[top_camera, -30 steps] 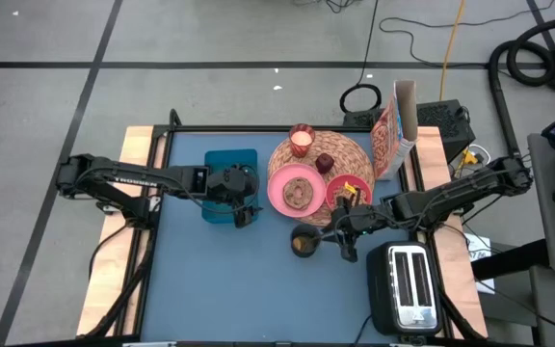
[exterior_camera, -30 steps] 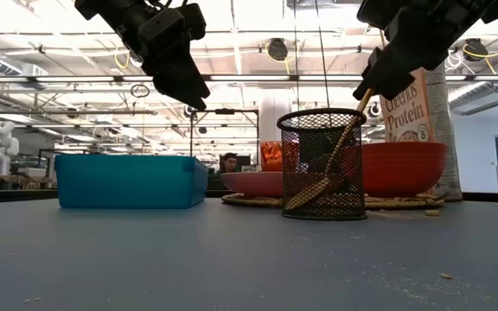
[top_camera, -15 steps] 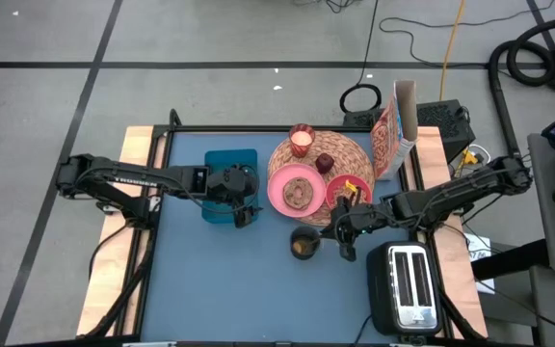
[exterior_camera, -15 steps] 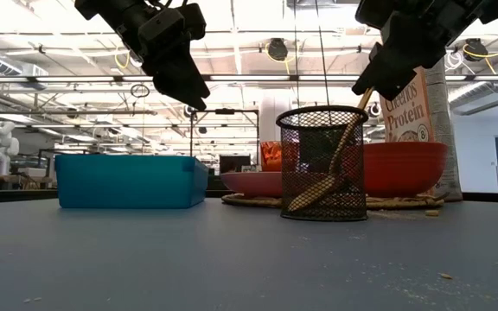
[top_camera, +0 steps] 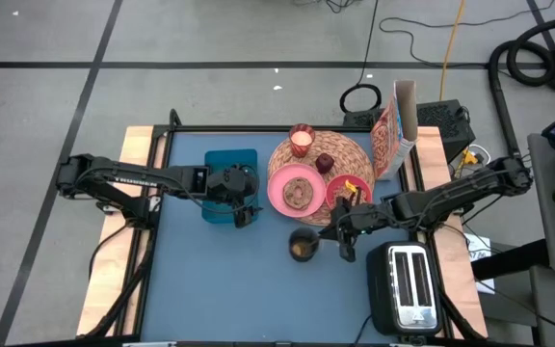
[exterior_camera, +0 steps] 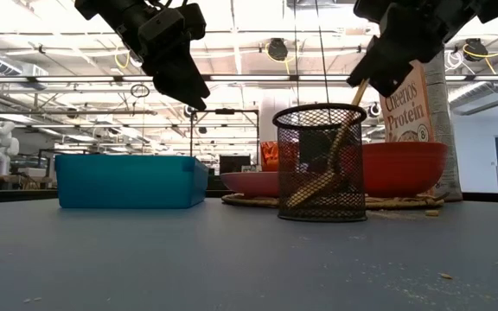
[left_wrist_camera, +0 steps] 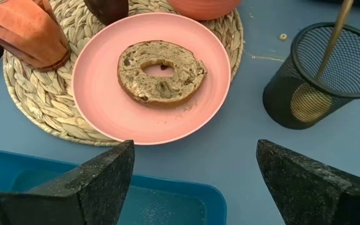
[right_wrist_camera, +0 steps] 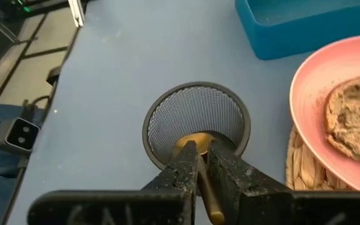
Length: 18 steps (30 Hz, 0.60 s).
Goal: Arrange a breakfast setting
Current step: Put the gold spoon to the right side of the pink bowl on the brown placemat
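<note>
On the round straw placemat (top_camera: pixel 340 146) sit a pink plate (top_camera: pixel 279 183) with a bagel (left_wrist_camera: pixel 161 70), a coral-red bowl (top_camera: pixel 348 193), a dark-red fruit (top_camera: pixel 325 163) and a candle glass (top_camera: pixel 302 140). The Cheerios box (top_camera: pixel 391 130) stands at the mat's right. Near the mat a black mesh cup (top_camera: pixel 303 244) holds a gold spoon (exterior_camera: pixel 311 186), its bowl end down inside the cup. My right gripper (right_wrist_camera: pixel 200 156) is shut on the spoon above the cup. My left gripper (left_wrist_camera: pixel 194 150) hangs open above the blue bin (top_camera: pixel 227 169), holding nothing. My right gripper pinches the spoon's handle (right_wrist_camera: pixel 205 184) near its upper end (exterior_camera: pixel 359 93) between its two fingers (right_wrist_camera: pixel 185 167). The fingers come slanting down from the table's right side. The spoon leans in the hold, its bowl end (right_wrist_camera: pixel 195 142) down inside the mesh cup.
A toaster (top_camera: pixel 408 284) stands at the near right, close in front of my right arm. The blue bin lies left of the plate, under my left gripper. Open blue tabletop (top_camera: pixel 220 280) stretches along the near side. A few crumbs lie by the cup (left_wrist_camera: pixel 283 36).
My right gripper has drawn its fingers together on the spoon's handle and turned slightly. The handle's top has swung a little with it, while the spoon's bowl end has stayed in the cup.
</note>
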Each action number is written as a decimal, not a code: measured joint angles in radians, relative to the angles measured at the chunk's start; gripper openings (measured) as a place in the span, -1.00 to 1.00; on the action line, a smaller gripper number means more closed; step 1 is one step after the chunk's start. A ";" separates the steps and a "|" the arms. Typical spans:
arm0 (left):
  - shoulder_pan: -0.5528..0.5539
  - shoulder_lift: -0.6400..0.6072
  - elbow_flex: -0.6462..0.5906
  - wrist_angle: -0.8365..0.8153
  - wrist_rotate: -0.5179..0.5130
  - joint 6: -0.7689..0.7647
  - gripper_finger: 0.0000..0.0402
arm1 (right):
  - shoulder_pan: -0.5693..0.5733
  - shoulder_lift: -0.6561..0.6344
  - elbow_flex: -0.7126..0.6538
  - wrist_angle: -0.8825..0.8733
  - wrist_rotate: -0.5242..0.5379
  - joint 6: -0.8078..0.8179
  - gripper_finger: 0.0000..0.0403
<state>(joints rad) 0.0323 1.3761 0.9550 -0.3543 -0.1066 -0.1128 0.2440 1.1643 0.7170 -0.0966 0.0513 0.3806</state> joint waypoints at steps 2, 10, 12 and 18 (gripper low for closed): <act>0.000 0.000 0.000 0.000 0.000 0.000 0.69 | 0.000 -0.010 0.000 0.007 0.000 0.000 -0.90; 0.000 0.000 0.000 0.010 0.000 0.000 0.69 | -0.006 -0.089 0.000 0.010 0.028 -0.002 -0.91; 0.000 0.000 0.000 0.014 0.000 0.000 0.69 | -0.010 -0.118 0.000 0.010 0.037 -0.008 -0.91; 0.000 0.000 0.000 0.015 0.000 0.000 0.69 | -0.024 -0.206 0.000 0.011 0.068 -0.049 -0.91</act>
<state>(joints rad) 0.0322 1.3761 0.9550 -0.3389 -0.1066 -0.1127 0.2202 0.9586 0.7170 -0.0856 0.1198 0.3321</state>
